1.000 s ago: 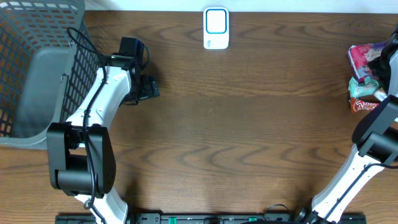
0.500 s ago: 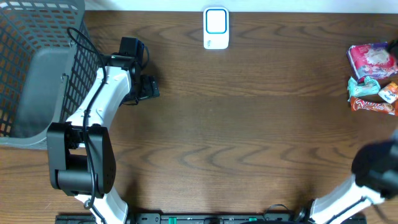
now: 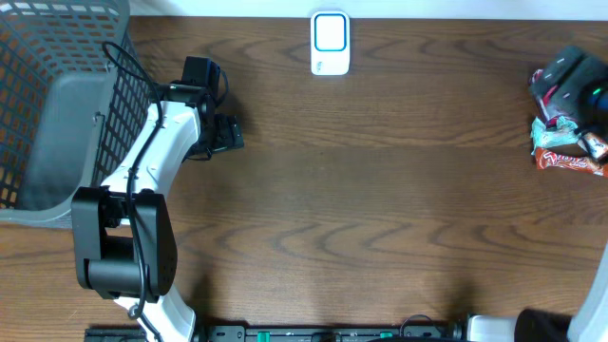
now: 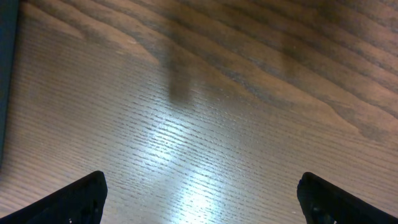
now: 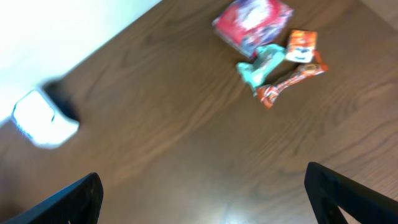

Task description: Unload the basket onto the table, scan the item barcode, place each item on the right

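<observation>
Overhead: the left gripper point(image 3: 226, 133) hangs over bare table point(image 3: 380, 209) just right of the basket point(image 3: 57, 104), with nothing in it. The scanner point(image 3: 330, 43) stands at the middle of the far edge, well apart from both arms. At the right edge lie the snacks: a pink pack point(image 3: 540, 87), a teal packet point(image 3: 556, 128) just below it and a red bar point(image 3: 570, 161) below that. The right gripper point(image 3: 570, 81) shows as a dark blur over the pack; from this view I cannot tell whether it touches it.

Left wrist: only the two fingertips point(image 4: 81, 196) show, at the bottom corners — spread wide, nothing between them but wood.

Right wrist: here too the fingertips point(image 5: 68, 199) sit at the bottom corners, set fully apart and empty. The snacks lie on the table at the top of the frame, clear of the fingers: pack point(image 5: 253, 22), teal packet point(image 5: 264, 62) touching its near side, an orange packet point(image 5: 300, 45) just beside, and the bar point(image 5: 289, 79) tilted under them. The scanner point(image 5: 43, 118) is a white blur at the left, well apart from the snacks.
</observation>
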